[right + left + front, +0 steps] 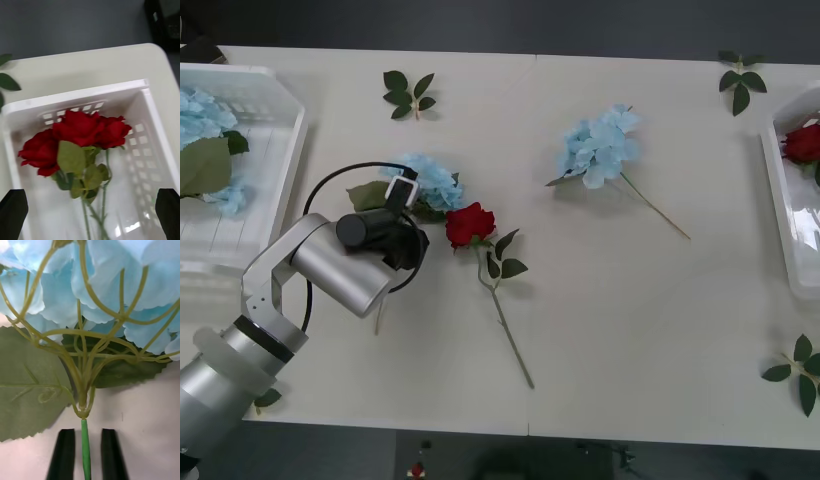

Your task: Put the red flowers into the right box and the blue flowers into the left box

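Left gripper [86,455] is down on the worktop [630,330] at the blue hydrangea cluster [430,182] just beside the left box [285,150]. Left wrist view: black jaws straddle the green stem [86,450] just under where it branches, narrow gap each side, not clearly clamped on it yet. The cluster's big green leaf [30,386] lies flat beside the stem.

A red rose [470,223] lies on the worktop touching that cluster's edge, stem running toward the robot.

A second blue cluster [600,147] sits mid-worktop, well apart from both boxes, stem pointing toward the right side.

The left box already holds blue flowers [202,115] with a large leaf, at the left edge of the front view.

Right gripper [90,212] hovers over the right box [157,123], jaws spread wide at the two corners of its wrist view, nothing between them. Three red roses [78,129] lie inside that box, blooms bunched near the slotted end wall, stems toward the gripper. Front view shows one of those blooms [804,143] in the box at the right edge.

Loose leaf sprigs [410,95] sit at several spots around the worktop.
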